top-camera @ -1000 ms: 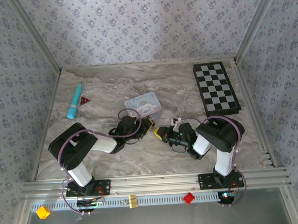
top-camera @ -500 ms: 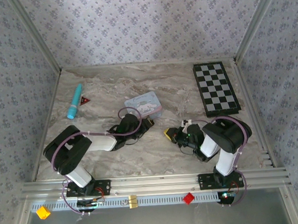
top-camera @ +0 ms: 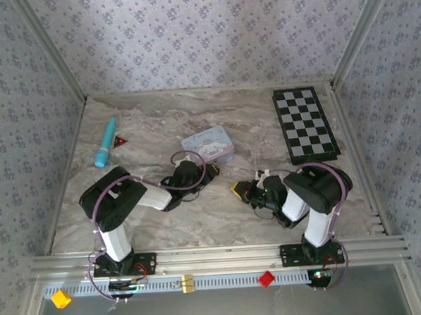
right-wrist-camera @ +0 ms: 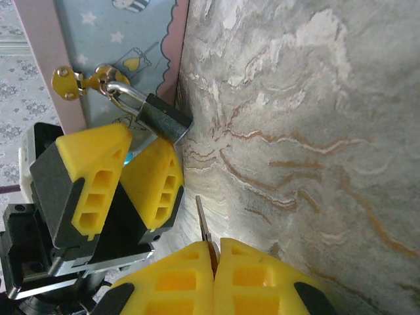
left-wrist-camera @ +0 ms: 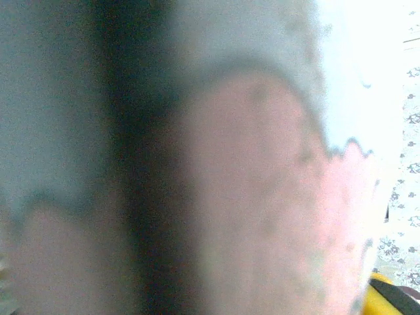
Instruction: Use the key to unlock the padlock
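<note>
Nearest the front edge, the right arm folds low and reaches leftward over the tabletop (top-camera: 200,225). Its right hand (right-wrist-camera: 211,246) is closed on the key (right-wrist-camera: 203,220) — the thin blade sticks out past the pressed-together yellow tips and points toward the left hand (right-wrist-camera: 140,140). That hand comes in on an arm lying low across the tabletop from the left. Its yellow fingers are parted with nothing between them, and their tips sit just beside the padlock (right-wrist-camera: 164,119). The padlock, a small dark block, hangs tilted near the middle of the tabletop, with its silver shackle through the brass hasp (right-wrist-camera: 71,82) on the tin (top-camera: 208,143). The tin — pale blue with a pink rim — is shut, so its contents are hidden. Farther back, a chessboard (top-camera: 305,123) lies at the far right corner. A blue tube (top-camera: 105,142) lies near the left edge with a small red triangle (top-camera: 118,141) beside it.
</note>
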### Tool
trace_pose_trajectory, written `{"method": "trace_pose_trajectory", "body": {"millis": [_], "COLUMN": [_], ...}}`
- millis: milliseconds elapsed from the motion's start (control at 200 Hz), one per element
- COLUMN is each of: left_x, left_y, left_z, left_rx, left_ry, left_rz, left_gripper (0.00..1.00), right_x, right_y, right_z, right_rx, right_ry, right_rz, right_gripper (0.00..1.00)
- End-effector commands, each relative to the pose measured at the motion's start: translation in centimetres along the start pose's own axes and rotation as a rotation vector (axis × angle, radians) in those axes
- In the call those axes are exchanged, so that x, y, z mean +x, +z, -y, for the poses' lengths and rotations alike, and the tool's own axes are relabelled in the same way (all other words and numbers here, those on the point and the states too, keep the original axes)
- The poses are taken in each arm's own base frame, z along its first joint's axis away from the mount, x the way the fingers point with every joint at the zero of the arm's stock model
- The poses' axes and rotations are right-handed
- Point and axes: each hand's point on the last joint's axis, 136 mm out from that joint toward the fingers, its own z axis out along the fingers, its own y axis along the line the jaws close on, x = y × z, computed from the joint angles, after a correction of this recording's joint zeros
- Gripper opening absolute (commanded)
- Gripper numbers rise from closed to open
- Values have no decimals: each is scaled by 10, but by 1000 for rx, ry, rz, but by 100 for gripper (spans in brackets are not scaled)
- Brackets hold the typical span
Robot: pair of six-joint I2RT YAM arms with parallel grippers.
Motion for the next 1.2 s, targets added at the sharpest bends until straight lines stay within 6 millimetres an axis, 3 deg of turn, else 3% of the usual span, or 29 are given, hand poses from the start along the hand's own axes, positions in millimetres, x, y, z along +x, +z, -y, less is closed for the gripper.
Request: {"method": "trace_pose_trajectory", "body": {"millis": [0, 250, 490, 655, 830, 1194], "left_x": [9, 3, -8, -11, -7, 7], "left_y": [13, 9, -5, 3, 16, 0], "left_z": [-37, -50, -30, -23, -1, 22], "left_rx": [-131, -294, -431, -435, -367, -332], "left_ry": [54, 226, 535, 565, 606, 582], "left_rz": [-25, -26, 46, 59, 30, 24], "left_gripper": [40, 43, 44, 46, 44, 48], "right_x": [3, 2, 4, 4, 3, -2], "right_y": [-3, -1, -2, -4, -9, -20], "right_z": [-4, -9, -7, -7, -5, -4], "right_rx": [-14, -31, -27, -30, -17, 18], "right_ry": [-33, -29, -29, -28, -35, -75], "right_rz": [-6, -6, -12, -12, -4, 20], "right_gripper": [0, 0, 0, 0, 0, 0]}}
